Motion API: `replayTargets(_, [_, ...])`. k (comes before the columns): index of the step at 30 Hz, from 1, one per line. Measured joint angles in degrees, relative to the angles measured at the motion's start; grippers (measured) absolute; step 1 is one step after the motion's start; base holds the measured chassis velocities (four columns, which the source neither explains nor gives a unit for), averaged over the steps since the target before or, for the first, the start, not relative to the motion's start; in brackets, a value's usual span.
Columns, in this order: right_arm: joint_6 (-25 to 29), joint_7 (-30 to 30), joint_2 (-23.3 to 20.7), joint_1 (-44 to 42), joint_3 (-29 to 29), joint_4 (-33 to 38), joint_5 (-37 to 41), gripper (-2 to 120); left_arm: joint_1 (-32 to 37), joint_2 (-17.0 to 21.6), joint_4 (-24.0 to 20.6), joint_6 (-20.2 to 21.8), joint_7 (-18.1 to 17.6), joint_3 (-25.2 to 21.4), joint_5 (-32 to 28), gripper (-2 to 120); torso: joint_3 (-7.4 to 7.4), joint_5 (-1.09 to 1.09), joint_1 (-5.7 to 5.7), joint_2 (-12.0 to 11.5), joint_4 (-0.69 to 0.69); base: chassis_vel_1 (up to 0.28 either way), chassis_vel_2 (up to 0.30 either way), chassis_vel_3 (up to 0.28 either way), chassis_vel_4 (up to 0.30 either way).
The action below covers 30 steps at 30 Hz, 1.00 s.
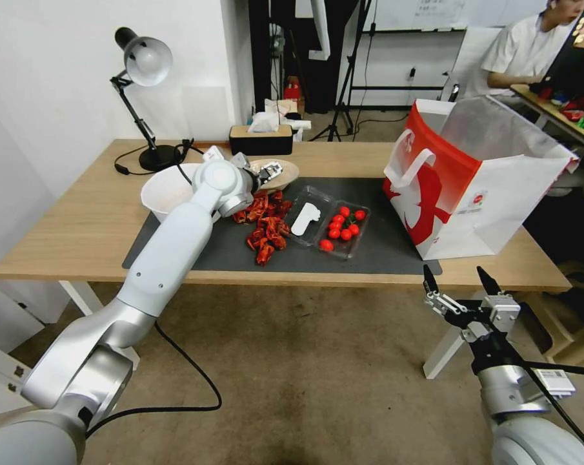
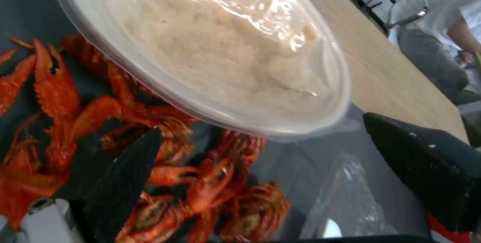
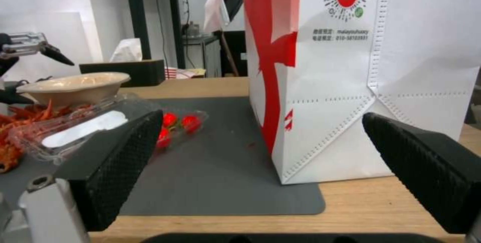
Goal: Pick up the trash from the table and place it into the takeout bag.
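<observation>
- The left tool (image 1: pixel 270 170) is held open just over the beige bowl (image 1: pixel 280 173) with the clear lid, which sits on the desk (image 1: pixel 79 226).
- The smooth lid could slip from the fingers (image 2: pixel 125 183), and the bowl could tip.
- The red shells (image 1: pixel 266 226) lie just below and beside the tool, so they could be knocked or pinched.
- The takeout bag (image 1: pixel 472 194) stands well apart, with open mat between.
- The right tool (image 1: pixel 463 281) waits open above desk height, near the bag.

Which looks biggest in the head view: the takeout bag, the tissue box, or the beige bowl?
1. takeout bag, by far.
2. tissue box.
3. beige bowl, partly hidden by the left hand, so this ranking is unsure.
</observation>
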Motion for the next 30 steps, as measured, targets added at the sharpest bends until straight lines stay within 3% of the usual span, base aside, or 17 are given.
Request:
replayTargets(16, [0.2,-0.1,0.1,-0.6,0.3,0.6,0.0,100,-1.1,-1.4,6.5,-1.8,3.8,-1.5,1.2,100,0.0,-0.01,0.0,0.0,0.0,0.0,0.0,0.0,0.0])
replayTargets(30, [0.3,-0.1,0.3,-0.7,0.2,0.6,-0.1,100,-1.2,-3.0,8.7,-2.7,6.1,-3.5,2.7,100,0.0,-0.01,0.0,0.0,0.0,0.0,0.0,0.0,0.0])
